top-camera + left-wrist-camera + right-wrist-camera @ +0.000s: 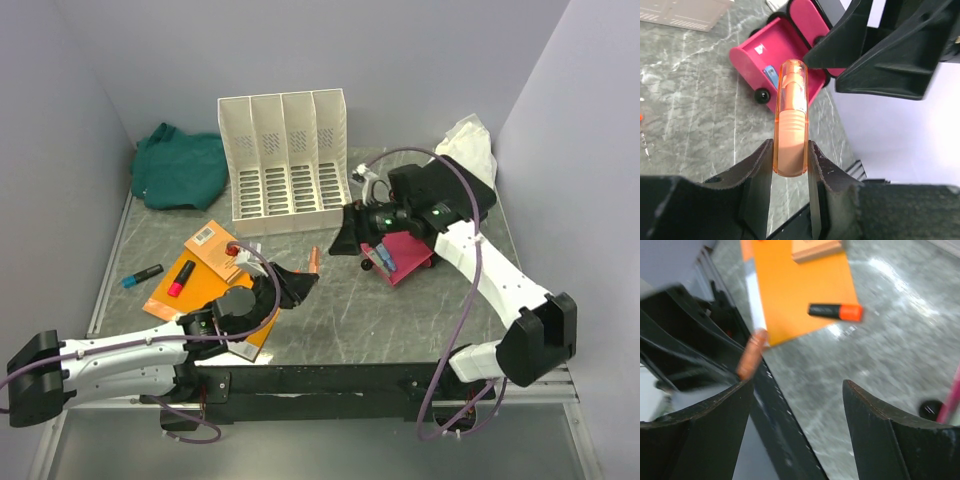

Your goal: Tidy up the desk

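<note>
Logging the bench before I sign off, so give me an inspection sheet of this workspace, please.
Surface: desk, dark veined stone, no spills seen.
Job's things: orange marker held; pink case open, blue item inside; white file rack upright at back.
Clutter: orange folder with black-and-red highlighter on it; blue marker beside it; green cloth back left; white cloth back right.
End effectors: left end effector shut on the orange marker; right end effector open, empty.
Cables: purple cables loop along both arms.
Surroundings: lavender walls; nothing else seen.
</note>
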Robot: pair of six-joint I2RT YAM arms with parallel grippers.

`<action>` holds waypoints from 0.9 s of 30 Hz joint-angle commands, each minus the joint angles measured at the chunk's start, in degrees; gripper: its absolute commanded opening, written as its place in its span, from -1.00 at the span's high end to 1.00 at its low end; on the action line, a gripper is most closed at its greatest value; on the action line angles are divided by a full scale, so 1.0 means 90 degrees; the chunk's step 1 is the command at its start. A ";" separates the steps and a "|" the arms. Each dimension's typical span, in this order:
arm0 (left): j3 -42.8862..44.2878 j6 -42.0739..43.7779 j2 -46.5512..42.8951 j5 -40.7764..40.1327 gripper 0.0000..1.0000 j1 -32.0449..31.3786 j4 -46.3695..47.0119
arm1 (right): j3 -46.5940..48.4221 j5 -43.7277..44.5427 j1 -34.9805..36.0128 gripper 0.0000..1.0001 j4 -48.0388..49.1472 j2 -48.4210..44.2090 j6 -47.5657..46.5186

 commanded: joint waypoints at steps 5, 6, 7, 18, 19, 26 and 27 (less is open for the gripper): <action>0.0364 -0.0505 0.0509 -0.0581 0.98 0.0070 0.0414 | 0.0369 0.0505 0.0568 -0.61 0.0827 0.0369 0.1767; 0.0403 -0.0505 0.0606 -0.0601 0.98 0.0070 0.0434 | 0.0311 0.0592 0.0578 -0.61 0.0923 0.0379 0.1855; 0.0423 -0.0505 0.0656 -0.0611 0.98 0.0070 0.0473 | 0.0252 0.0641 0.0616 -0.60 0.0963 0.0379 0.1875; 0.0794 -0.0446 0.1144 -0.0484 0.98 0.0080 0.0697 | 0.0056 0.0701 0.0988 -0.21 0.1247 0.0828 0.1924; 0.0794 -0.0446 0.1144 -0.0464 0.98 0.0089 0.0717 | 0.0075 0.0652 0.0998 -0.12 0.1256 0.0847 0.1914; 0.0765 -0.0505 0.1144 -0.0328 0.28 0.0089 0.0581 | -0.0168 0.0495 0.1007 1.00 0.1403 0.0526 0.1603; 0.0745 -0.0505 0.1096 -0.0260 0.06 0.0089 0.0551 | -0.0169 0.0563 0.0998 1.00 0.1335 0.0477 0.1524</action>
